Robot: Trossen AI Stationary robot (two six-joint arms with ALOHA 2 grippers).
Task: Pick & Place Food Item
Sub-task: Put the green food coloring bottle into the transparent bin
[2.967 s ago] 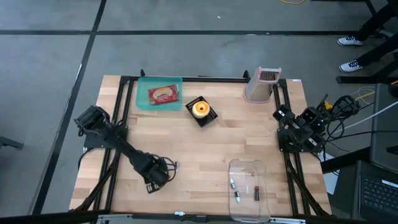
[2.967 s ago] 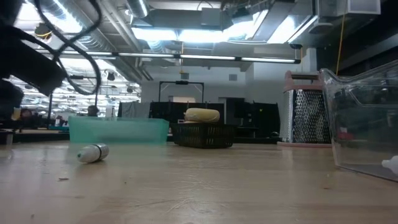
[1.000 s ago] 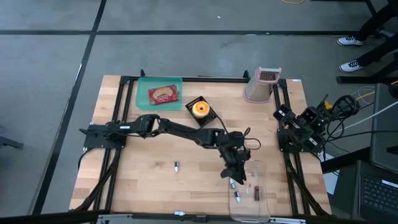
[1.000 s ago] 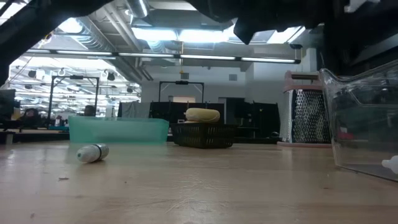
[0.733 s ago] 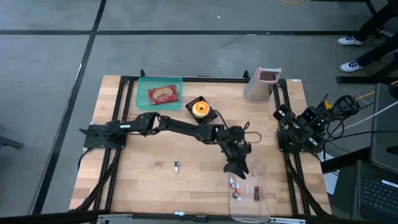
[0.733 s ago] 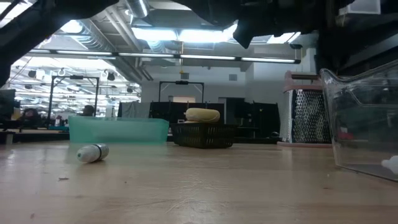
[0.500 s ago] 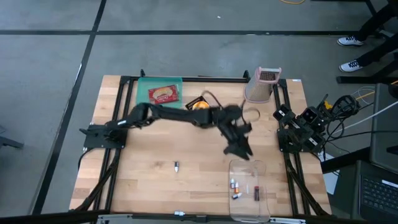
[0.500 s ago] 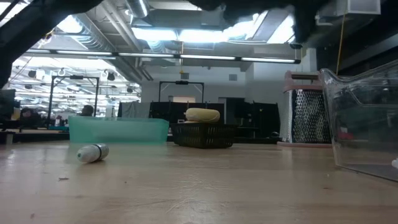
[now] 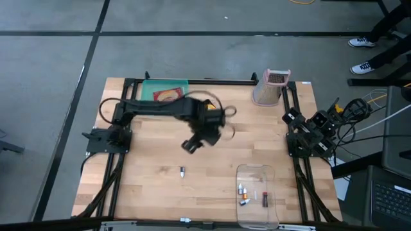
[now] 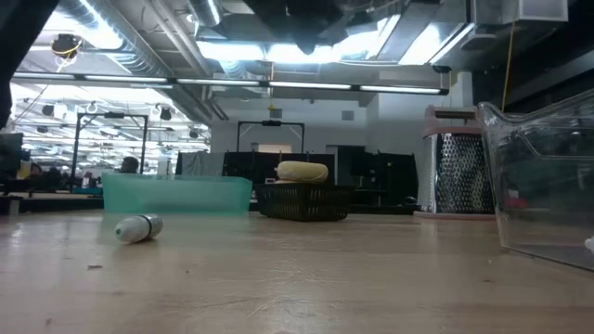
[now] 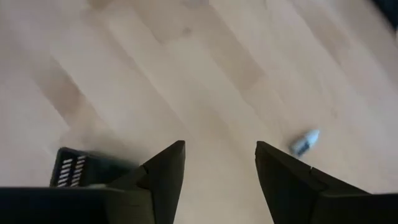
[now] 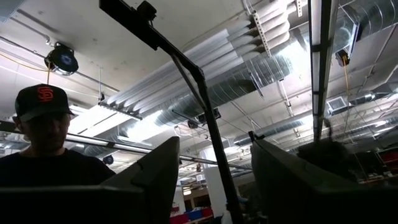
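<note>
One small capsule-like item point(image 9: 182, 171), possibly food, lies on the wooden surface point(image 9: 154, 192) in the frame's lower centre, just below the left tool point(image 9: 191, 145), whose fingers gape empty.

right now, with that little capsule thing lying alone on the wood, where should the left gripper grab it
Across the middle of the small capsule, coming straight down from above. It lies flat on its side on the bare table, narrow enough for the open left gripper, so the fingers should probably straddle its short width, not its rounded ends.
</note>
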